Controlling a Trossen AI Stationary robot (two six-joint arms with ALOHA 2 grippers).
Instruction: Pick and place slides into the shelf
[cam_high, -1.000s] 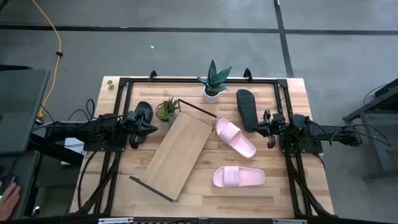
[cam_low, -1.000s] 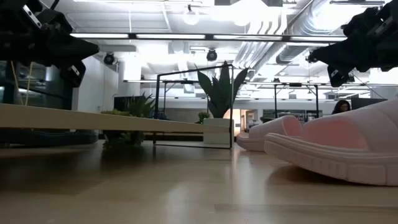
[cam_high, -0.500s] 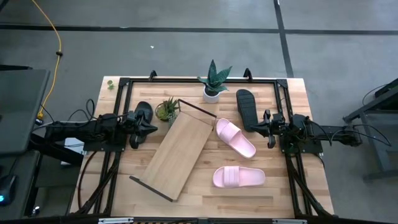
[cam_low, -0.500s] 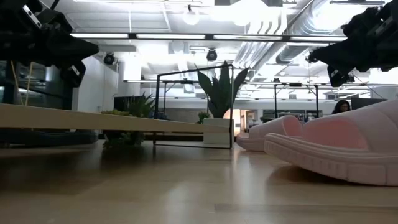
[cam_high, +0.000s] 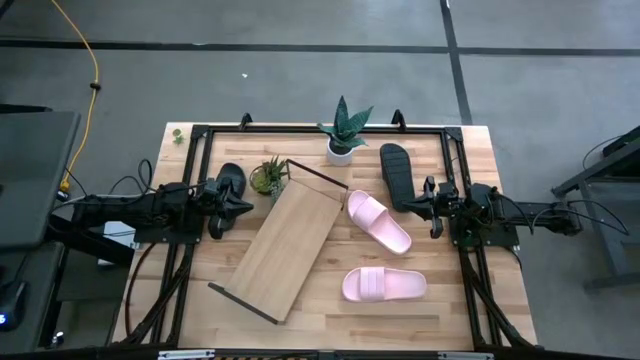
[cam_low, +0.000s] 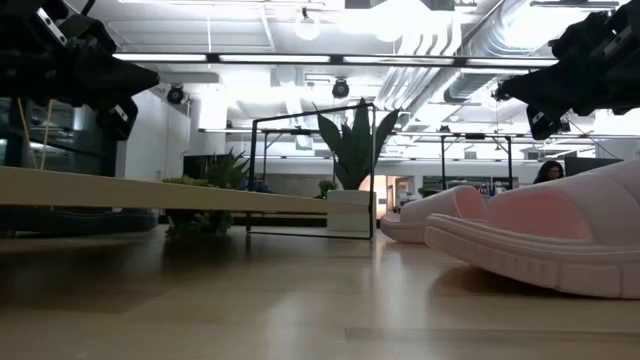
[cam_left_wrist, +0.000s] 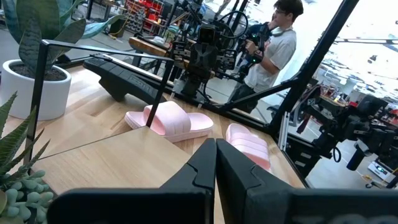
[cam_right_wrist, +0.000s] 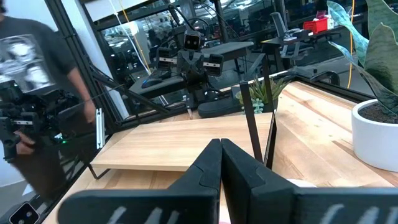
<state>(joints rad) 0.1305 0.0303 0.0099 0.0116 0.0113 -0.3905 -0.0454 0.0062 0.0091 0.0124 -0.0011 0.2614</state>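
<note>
- High view: the shelf (cam_high: 285, 238) lies diagonally across the middle of the table (cam_high: 480, 300), with nothing on it. One pink slide (cam_high: 378, 221) lies just right of the shelf's far end, and a second pink slide (cam_high: 384, 284) lies nearer the front edge. A black slide (cam_high: 395, 172) lies at the right rear; another black slide (cam_high: 229, 183) lies at the left, beside a small succulent (cam_high: 268, 177). A potted plant (cam_high: 343, 132) stands at the rear centre. The left gripper (cam_high: 238, 202) rests at the table's left side, the right gripper (cam_high: 414, 203) at its right side.
- Low view: two pink slides fill the right foreground; the shelf's board (cam_low: 150, 192) runs in from the left, raised above the tabletop.
- Left wrist view: the left gripper's fingers (cam_left_wrist: 199, 174) are pressed together, holding nothing, and point toward the pink slides (cam_left_wrist: 169, 119). A person (cam_left_wrist: 273, 50) stands beyond the table.
- Right wrist view: the right gripper's fingers (cam_right_wrist: 208, 167) are likewise closed and empty, facing the shelf.
</note>
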